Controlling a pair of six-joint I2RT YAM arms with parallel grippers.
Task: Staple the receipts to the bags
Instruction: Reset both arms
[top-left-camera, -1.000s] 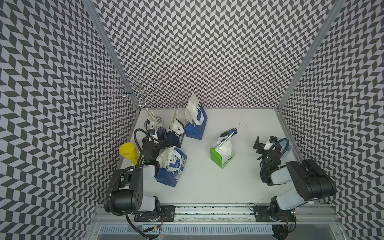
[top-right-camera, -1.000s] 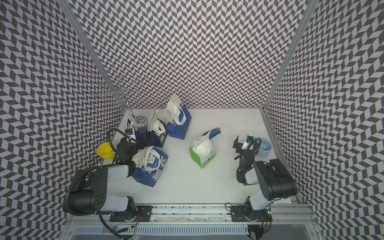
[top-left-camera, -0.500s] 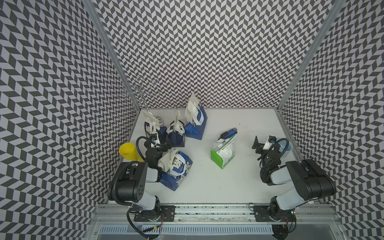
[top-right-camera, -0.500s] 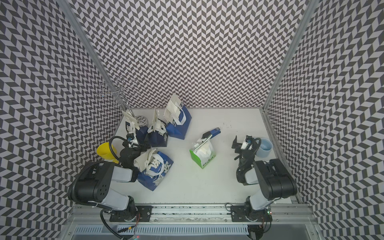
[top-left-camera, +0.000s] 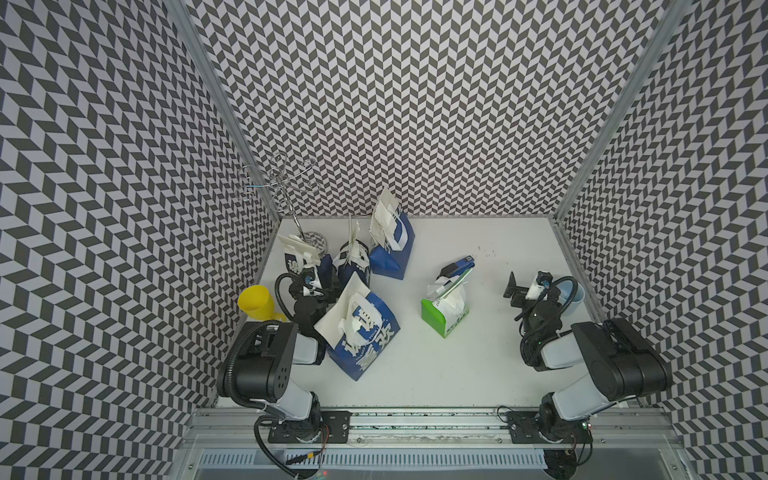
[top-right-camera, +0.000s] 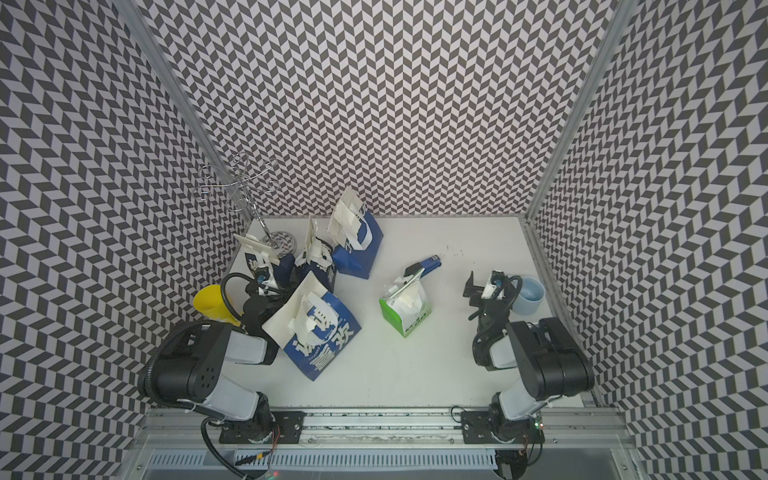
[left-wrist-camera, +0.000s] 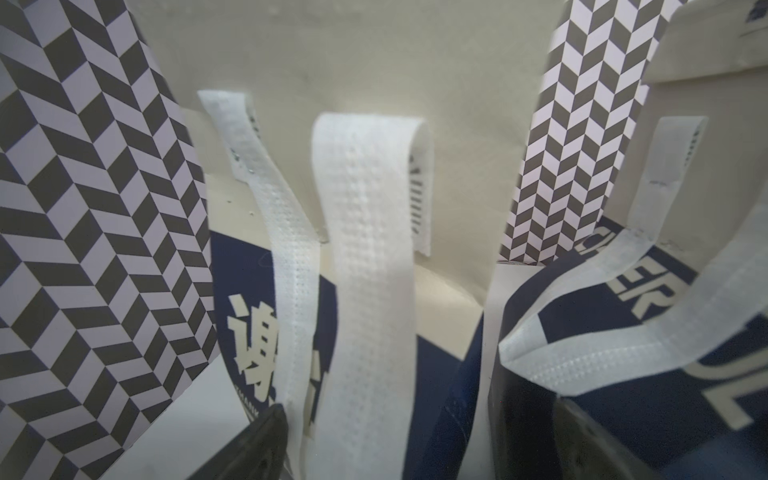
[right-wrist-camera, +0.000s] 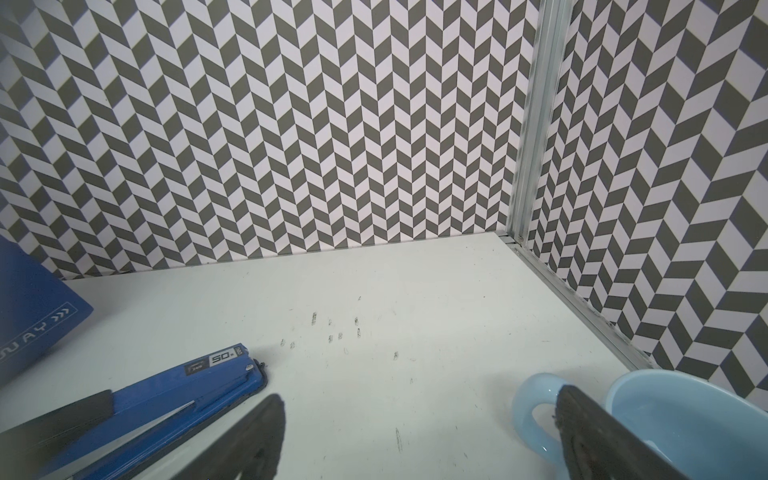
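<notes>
Since 1 second ago the left arm has drawn its elbow in nearer the bags, and the nearest dark blue bag (top-left-camera: 370, 349) has slid a little toward 3 o'clock. The right arm has not shifted.

Take the desk (top-left-camera: 490, 374) as a clock face with 12 at the far wall. A yellow cup (top-left-camera: 253, 300) sits at the 9 o'clock edge and a wire stand (top-left-camera: 286, 189) rises in the 11 o'clock corner.

The left pincer (left-wrist-camera: 419, 403) points toward 12 o'clock beside the cup, its fingers (left-wrist-camera: 262, 436) spread wide. In the left wrist view, white handle straps (left-wrist-camera: 365, 270) of a dark blue bag stand between them, none pinched.

3 dark blue bags (top-left-camera: 351, 272) stand in a row from 10 to 11 o'clock. The nearest one tilts at 8 o'clock, just beside the left arm. Cream-white upper panels stick up at the mouths of the blue bags.

Near the centre stands the green bag (top-left-camera: 446, 322), with white paper at its mouth. The blue stapler (top-left-camera: 459, 266) lies on the desk behind that bag.

The right pincer (right-wrist-camera: 417, 395) hovers at 3 o'clock, spread and holding nothing, just beside a light blue mug (top-left-camera: 577, 296). Loose staples (right-wrist-camera: 332, 332) dot the desk toward 1 o'clock.
</notes>
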